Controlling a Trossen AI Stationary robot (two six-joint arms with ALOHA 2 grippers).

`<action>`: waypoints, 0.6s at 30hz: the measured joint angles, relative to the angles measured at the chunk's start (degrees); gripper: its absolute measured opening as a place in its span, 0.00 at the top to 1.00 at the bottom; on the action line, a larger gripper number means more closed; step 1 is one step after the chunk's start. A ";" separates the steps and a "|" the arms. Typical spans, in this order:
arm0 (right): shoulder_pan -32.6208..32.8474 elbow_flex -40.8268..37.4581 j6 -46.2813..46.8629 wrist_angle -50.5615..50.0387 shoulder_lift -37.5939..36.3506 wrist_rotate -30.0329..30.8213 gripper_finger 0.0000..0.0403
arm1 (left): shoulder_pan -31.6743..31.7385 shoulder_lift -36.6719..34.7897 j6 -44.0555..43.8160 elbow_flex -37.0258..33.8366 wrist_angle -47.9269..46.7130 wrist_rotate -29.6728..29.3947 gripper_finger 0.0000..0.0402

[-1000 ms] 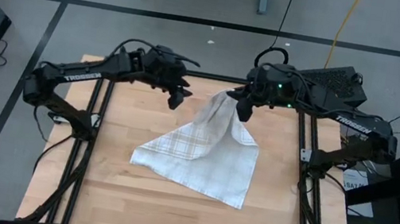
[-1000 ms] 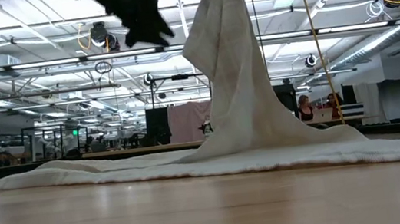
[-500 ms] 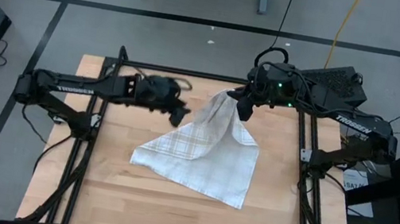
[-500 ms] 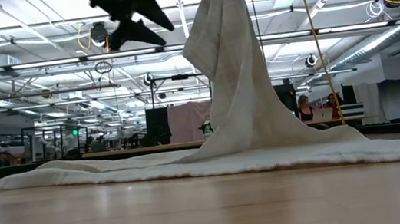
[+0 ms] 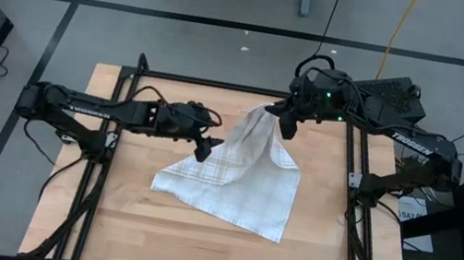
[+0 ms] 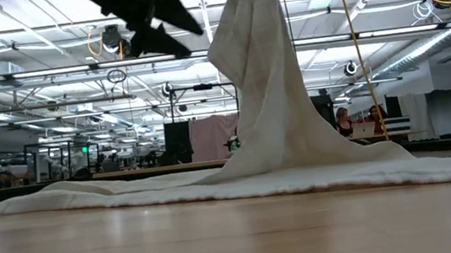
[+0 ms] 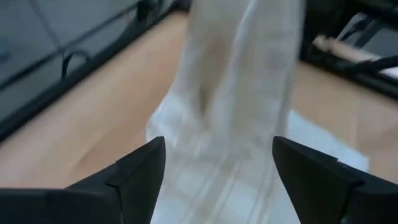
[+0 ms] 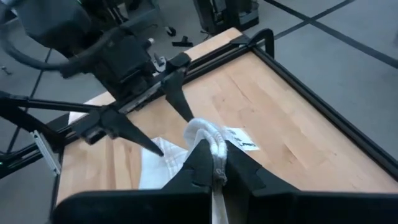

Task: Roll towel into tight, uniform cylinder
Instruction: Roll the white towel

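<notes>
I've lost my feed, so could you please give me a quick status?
Right gripper shut on towel corner, holding it up. Left gripper open, fingers facing the hanging cloth. Rest of towel on table. Nothing in the way.

You're in a big industrial robotics lab/workshop: exposed ceiling trusses (image 6: 422, 26) w/ strip lights, grey concrete floor (image 5: 234, 0) w/ black tape lines, more rigs far back, people at a desk (image 6: 356, 122) far right.

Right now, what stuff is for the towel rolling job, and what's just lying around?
For the job:
- towel
- right gripper, holding a towel corner up
- left gripper, open, beside the raised part

Just around:
- table
- yellow cable
</notes>
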 joint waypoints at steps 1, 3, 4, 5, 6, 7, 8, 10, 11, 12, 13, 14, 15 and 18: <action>-0.40 0.00 -0.05 -0.17 -0.01 -0.58 0.99 | 0.02 0.74 0.83 0.02 2.30 0.32 0.25; -1.04 0.00 -0.23 -0.51 0.01 -1.44 0.99 | 0.01 1.93 0.85 0.03 4.60 1.09 0.25; -1.37 0.00 -0.30 -0.53 0.01 -1.91 0.99 | -0.32 2.55 0.75 -0.07 4.85 1.05 0.25; -1.80 0.00 -0.48 -0.51 0.01 -2.41 0.99 | -0.80 3.09 0.68 -0.05 5.83 0.78 0.25; -2.13 0.00 -0.49 -0.59 0.01 -2.64 0.99 | -1.29 3.61 0.77 0.07 6.26 -0.02 0.25; -2.36 0.00 -0.47 -0.69 0.01 -2.66 0.99 | -1.74 3.93 1.12 0.08 5.85 -0.83 0.25; -2.59 0.00 -0.47 -0.81 0.01 -2.67 0.99 | -2.23 4.44 1.48 -0.02 5.63 -1.90 0.25; -3.13 0.00 -0.47 -0.86 0.01 -2.71 0.99 | -3.12 5.53 2.58 -0.02 7.53 -3.71 0.25; -3.31 0.00 -0.47 -0.86 0.01 -2.90 0.99 | -3.44 5.75 3.04 -0.01 7.47 -4.84 0.25; -3.61 0.00 -0.49 -0.88 0.01 -3.49 0.99 | -3.82 6.11 3.73 -0.02 7.55 -6.31 0.25; -3.96 0.00 -0.49 -0.92 0.01 -3.97 0.99 | -4.17 6.72 3.94 0.04 8.24 -8.33 0.25; -4.09 0.00 -0.47 -1.05 0.01 -4.09 0.99 | -4.39 7.36 3.94 0.10 8.40 -9.87 0.25; -4.14 0.00 -0.47 -1.19 0.01 -4.11 0.99 | -4.42 7.91 4.18 0.07 8.03 -10.16 0.25; -4.37 0.00 -0.47 -1.15 0.01 -4.13 0.99 | -4.32 9.50 4.08 -0.05 10.01 -10.13 0.25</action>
